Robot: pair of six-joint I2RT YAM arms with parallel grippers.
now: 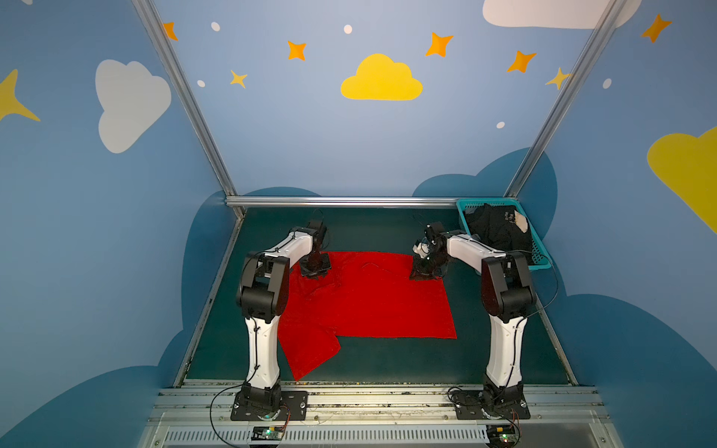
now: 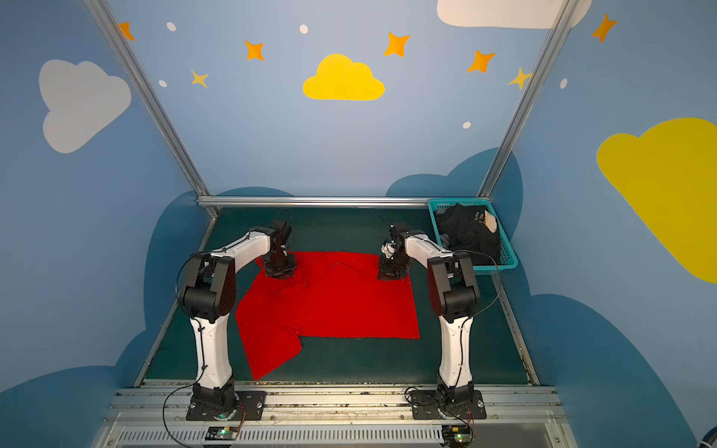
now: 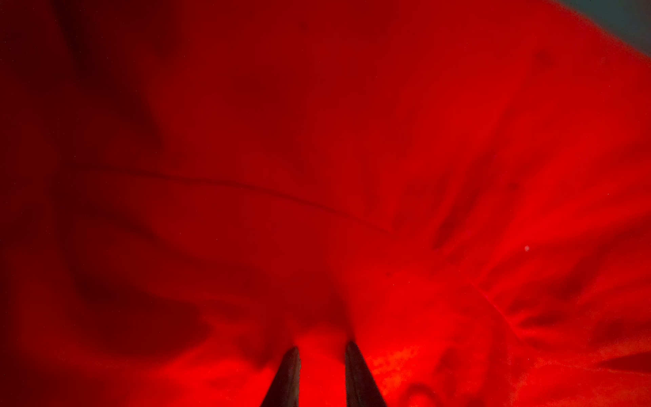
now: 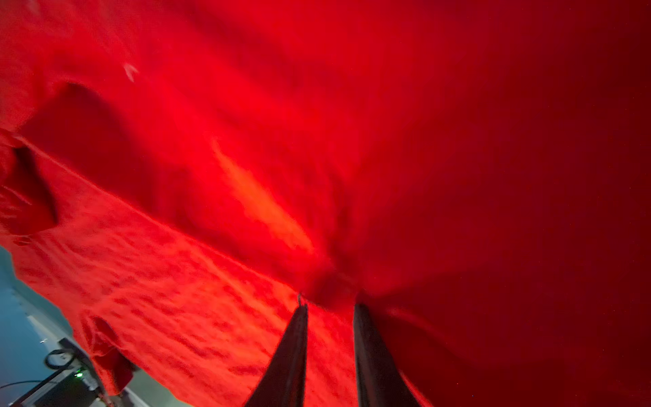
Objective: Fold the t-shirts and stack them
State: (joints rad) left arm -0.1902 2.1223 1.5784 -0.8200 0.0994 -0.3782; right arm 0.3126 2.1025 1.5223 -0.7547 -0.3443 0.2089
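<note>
A bright red t-shirt (image 1: 372, 302) (image 2: 333, 306) lies spread on the dark green table, one sleeve trailing toward the near left. My left gripper (image 1: 315, 273) (image 2: 280, 273) is down on its far left corner. My right gripper (image 1: 425, 275) (image 2: 392, 276) is down on its far right corner. In the left wrist view, the left gripper (image 3: 322, 347) is open over puckered red cloth (image 3: 317, 141), its tips apart. In the right wrist view, the right gripper (image 4: 329, 304) is likewise open at gathered red cloth (image 4: 246, 176). Black t-shirts (image 1: 496, 232) (image 2: 469, 232) with pale lettering lie heaped in the basket.
A teal lattice basket (image 1: 539, 248) (image 2: 508, 252) stands at the table's far right corner, just behind the right arm. Aluminium rails border the table (image 1: 388, 360) at the back and sides. Bare green surface shows in front of the shirt and behind it.
</note>
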